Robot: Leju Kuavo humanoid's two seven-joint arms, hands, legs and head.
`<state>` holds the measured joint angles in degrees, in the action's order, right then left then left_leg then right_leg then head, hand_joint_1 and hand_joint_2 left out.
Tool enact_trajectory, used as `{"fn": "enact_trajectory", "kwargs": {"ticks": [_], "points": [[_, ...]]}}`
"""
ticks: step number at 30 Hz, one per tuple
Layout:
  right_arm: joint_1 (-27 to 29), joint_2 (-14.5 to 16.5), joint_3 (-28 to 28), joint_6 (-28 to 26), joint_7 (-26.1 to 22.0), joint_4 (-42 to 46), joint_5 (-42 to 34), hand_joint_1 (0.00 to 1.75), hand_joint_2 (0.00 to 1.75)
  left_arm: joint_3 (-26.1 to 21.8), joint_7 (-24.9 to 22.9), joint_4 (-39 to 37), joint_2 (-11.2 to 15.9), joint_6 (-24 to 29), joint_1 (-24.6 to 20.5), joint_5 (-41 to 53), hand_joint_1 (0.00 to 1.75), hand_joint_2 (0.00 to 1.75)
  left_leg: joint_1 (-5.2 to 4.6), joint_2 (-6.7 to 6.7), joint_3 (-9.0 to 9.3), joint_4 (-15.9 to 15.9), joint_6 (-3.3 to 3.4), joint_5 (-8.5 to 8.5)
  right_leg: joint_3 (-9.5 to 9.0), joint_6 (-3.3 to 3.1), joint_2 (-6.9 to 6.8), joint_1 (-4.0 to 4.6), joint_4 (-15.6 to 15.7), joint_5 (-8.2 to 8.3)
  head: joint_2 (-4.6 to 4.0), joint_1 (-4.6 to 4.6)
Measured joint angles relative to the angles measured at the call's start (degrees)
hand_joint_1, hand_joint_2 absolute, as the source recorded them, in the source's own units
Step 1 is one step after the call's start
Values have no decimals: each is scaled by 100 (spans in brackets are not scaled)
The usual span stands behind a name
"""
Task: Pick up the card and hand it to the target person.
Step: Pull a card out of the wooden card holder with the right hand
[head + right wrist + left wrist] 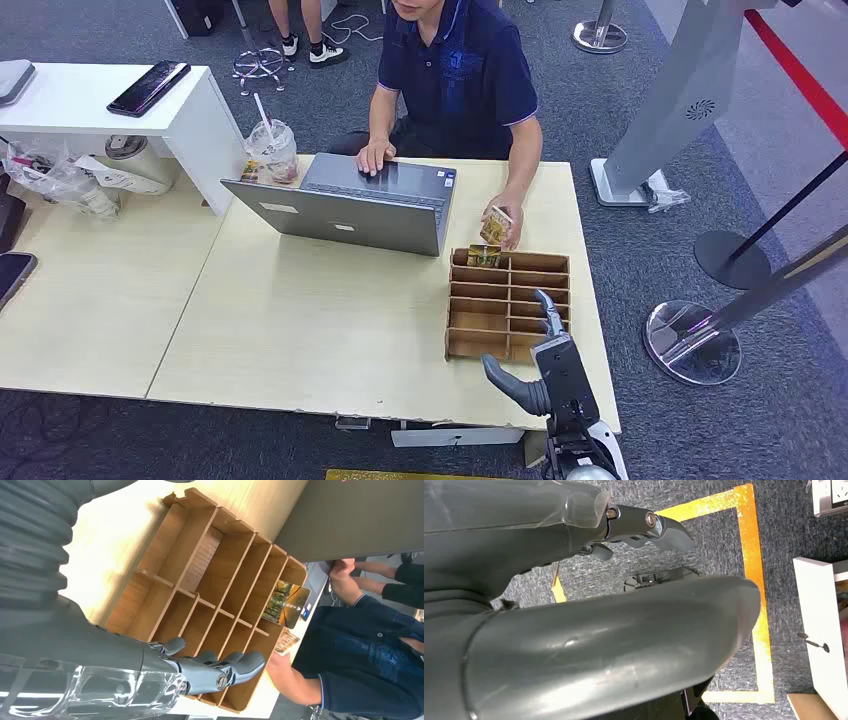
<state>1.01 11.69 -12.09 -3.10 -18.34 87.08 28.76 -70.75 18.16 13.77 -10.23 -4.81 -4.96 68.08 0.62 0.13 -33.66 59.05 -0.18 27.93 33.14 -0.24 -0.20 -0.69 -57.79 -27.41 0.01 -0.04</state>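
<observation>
Green-and-amber printed card [285,603]; tan wooden organiser [510,300]; grey laptop [350,210]; navy polo shirt [460,75]

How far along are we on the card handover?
Nothing looks done yet. One card stands in the far row of the wooden rack; the seated person's hand holds another beside the rack. The right hand hovers empty at the rack's near edge. Grasp, lift and handover remain.
</observation>
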Motion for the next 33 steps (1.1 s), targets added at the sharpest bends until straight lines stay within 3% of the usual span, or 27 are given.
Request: {"fn": "enact_trajectory", "kwargs": {"ticks": [24,28,33], "points": [[-90,-1,-8,-89,38,-15,392,0,175,-2,0,0,-9,-14,0,5,0,0,0,0,-1,0,0,0,0,0,0,0,0,0,1,0],[-444,-50,-154,-418,362,-155,1614,0,175,-2,17,0,-5,-38,-5,73,0,0,0,7,-1,-1,-1,-2,-1,-1,7,0,-2,2,1,-1],[-1656,-334,-837,-1165,1421,-1010,4596,0,175,19,115,0,19,-93,-37,235,0,0,0,11,4,0,0,-13,-2,-3,14,0,-3,12,1,-1]]}}
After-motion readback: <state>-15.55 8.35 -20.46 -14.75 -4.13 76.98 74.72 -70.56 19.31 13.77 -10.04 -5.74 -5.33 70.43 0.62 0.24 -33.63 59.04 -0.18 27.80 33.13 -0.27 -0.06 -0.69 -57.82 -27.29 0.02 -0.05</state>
